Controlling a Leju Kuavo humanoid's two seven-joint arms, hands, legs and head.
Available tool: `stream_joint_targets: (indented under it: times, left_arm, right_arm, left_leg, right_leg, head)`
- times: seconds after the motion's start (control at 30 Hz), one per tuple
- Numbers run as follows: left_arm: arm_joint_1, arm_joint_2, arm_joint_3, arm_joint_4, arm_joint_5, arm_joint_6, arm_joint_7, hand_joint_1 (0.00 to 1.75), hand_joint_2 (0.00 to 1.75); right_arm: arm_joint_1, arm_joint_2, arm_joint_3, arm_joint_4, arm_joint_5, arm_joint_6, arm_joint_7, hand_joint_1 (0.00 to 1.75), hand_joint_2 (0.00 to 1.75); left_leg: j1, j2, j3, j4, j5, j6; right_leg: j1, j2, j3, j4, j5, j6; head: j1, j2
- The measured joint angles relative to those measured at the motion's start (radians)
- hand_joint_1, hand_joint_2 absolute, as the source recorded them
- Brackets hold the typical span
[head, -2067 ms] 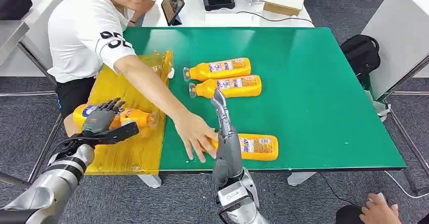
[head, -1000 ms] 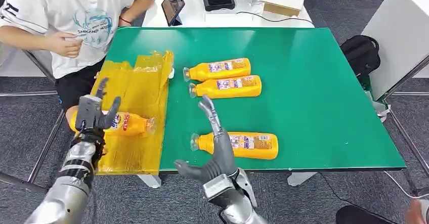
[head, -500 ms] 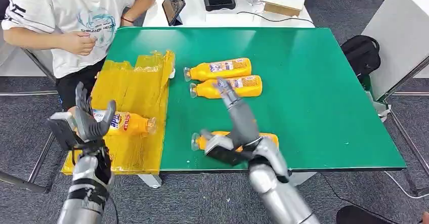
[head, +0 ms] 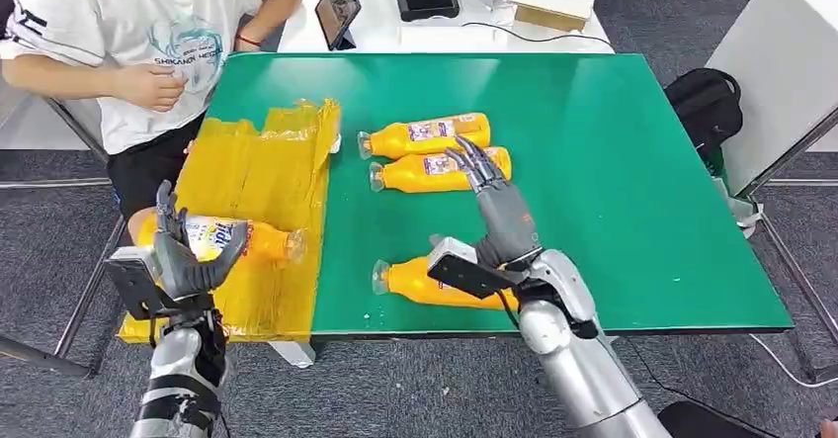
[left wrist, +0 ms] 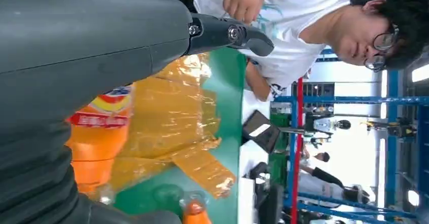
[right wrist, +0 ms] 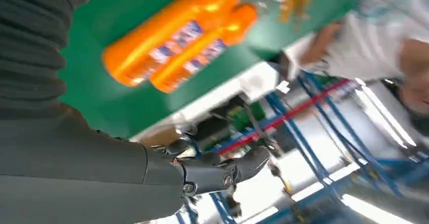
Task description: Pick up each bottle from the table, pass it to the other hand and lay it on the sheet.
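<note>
Left hand (head: 188, 258) at 8 o'clock, fingers spread, holding nothing — raised just in front of one bottle (head: 242, 240) lying on the yellow sheet (head: 267, 176). A seated person (head: 119, 33) at 11 o'clock, beside the green table (head: 613, 161). Right hand (head: 499, 216) near centre, fingers wide apart and empty — above a lying bottle at the near edge (head: 420, 282). Two more bottles (head: 430, 151) lay side by side at 12 o'clock of that hand.
</note>
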Motion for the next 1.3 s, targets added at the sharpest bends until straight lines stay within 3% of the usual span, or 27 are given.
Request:
stream_joint_targets:
  times: [0.2,0.4,1.3]
  left_arm:
    - [0.062,-0.011,-0.03,-0.011,-0.072,0.059,-0.015,0.0,1.75]
    - [0.076,-0.014,-0.044,-0.008,-0.087,0.053,-0.009,0.0,1.75]
    - [0.031,-0.014,-0.113,0.1,-0.085,0.067,0.016,0.0,1.75]
  right_arm:
    - [-0.017,-0.059,-0.015,0.066,-0.013,0.147,0.08,0.0,1.75]
    - [-0.023,-0.091,0.009,0.169,-0.061,0.247,0.072,0.0,1.75]
    - [-0.098,-0.183,0.181,0.36,-0.179,0.323,0.091,0.0,1.75]
  left_leg:
    - [0.0,-0.001,0.0,0.0,0.0,0.001]
    - [0.0,0.0,-0.001,0.0,0.0,0.0]
    - [0.0,0.0,0.0,0.0,0.0,0.001]
  right_leg:
    - [-0.001,0.0,0.0,-0.001,0.0,0.0]
    - [0.0,0.0,-0.001,-0.001,0.0,0.0]
    - [0.0,0.0,0.0,-0.001,0.0,0.0]
  head:
    - [0.0,0.0]
    - [0.0,0.0]
    - [-0.001,0.0]
